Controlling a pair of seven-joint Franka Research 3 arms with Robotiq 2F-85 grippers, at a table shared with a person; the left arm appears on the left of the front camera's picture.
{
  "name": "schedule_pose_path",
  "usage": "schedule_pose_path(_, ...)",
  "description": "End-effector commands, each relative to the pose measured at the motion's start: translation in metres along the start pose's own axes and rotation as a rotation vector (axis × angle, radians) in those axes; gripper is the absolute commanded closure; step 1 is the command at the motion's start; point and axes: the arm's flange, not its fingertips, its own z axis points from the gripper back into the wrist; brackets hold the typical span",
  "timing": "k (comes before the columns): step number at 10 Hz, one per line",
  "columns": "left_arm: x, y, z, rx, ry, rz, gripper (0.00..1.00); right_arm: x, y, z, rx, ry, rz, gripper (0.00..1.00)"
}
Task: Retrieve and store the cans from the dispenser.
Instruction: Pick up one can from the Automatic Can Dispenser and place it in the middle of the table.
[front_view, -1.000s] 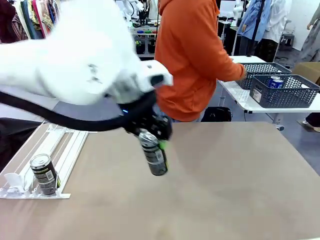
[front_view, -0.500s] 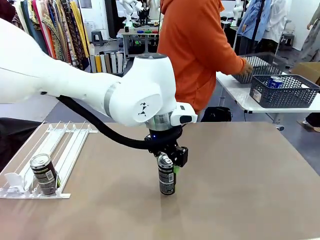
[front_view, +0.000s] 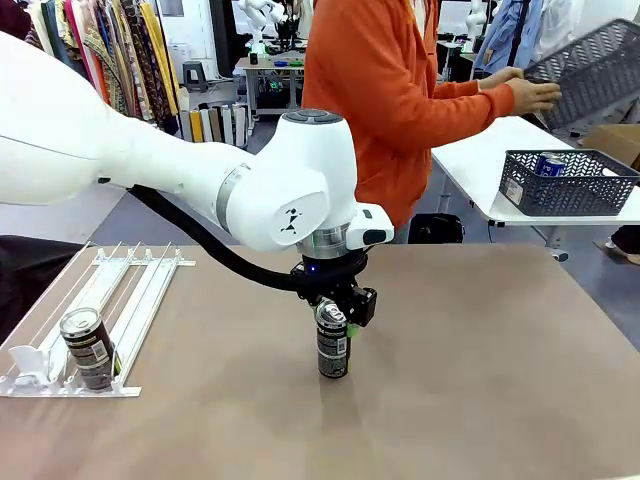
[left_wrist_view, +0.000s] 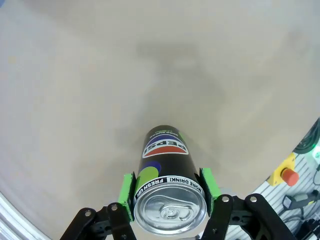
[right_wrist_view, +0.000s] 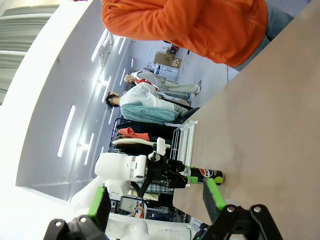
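L fingers (left_wrist_view: 209, 186) pinch dark can (left_wrist_view: 166, 159) at top, upright on table (front_view: 490, 390); R fingers (right_wrist_view: 213, 194) spread.

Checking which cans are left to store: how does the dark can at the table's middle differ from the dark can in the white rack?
The middle can is clamped in the left gripper; the rack can stands free. The middle can is on the bare table; the rack can sits at the dispenser's front end, by the tabs. Both are upright, dark, slim and silver-topped.

left arm (front_view: 200, 180) points down, fingers (left_wrist_view: 127, 194) clamped; right fingers (right_wrist_view: 212, 194) spread apart.
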Motion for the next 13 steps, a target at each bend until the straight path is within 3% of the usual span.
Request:
schedule_pose_path(1, 0.000, -0.003, 0.004, 0.034, -0.026, 0.030, 0.00, 0.003, 0.004, -0.001, 0.019, -0.015, 0.001, 0.00)
schedule_pose_path(4, -0.003, 0.000, 0.011, 0.055, -0.070, 0.046, 0.00, 0.003, 0.004, -0.001, 0.019, -0.015, 0.001, 0.00)
schedule_pose_path(5, -0.008, 0.003, 0.027, 0.071, -0.129, 0.063, 0.00, 0.003, 0.004, -0.001, 0.019, -0.015, 0.001, 0.00)
schedule_pose_path(7, -0.041, 0.024, 0.100, 0.026, -0.219, 0.168, 0.00, 0.003, 0.004, -0.001, 0.019, -0.015, 0.001, 0.00)
schedule_pose_path(9, -0.097, 0.060, 0.165, -0.172, -0.237, 0.189, 0.00, 0.003, 0.004, -0.001, 0.019, -0.015, 0.001, 0.00)
schedule_pose_path(11, -0.158, 0.122, 0.215, -0.370, -0.332, 0.268, 0.00, 0.003, 0.004, -0.001, 0.019, -0.015, 0.001, 0.00)
schedule_pose_path(13, -0.225, 0.200, 0.245, -0.508, -0.443, 0.425, 0.00, 0.003, 0.004, -0.001, 0.019, -0.015, 0.001, 0.00)
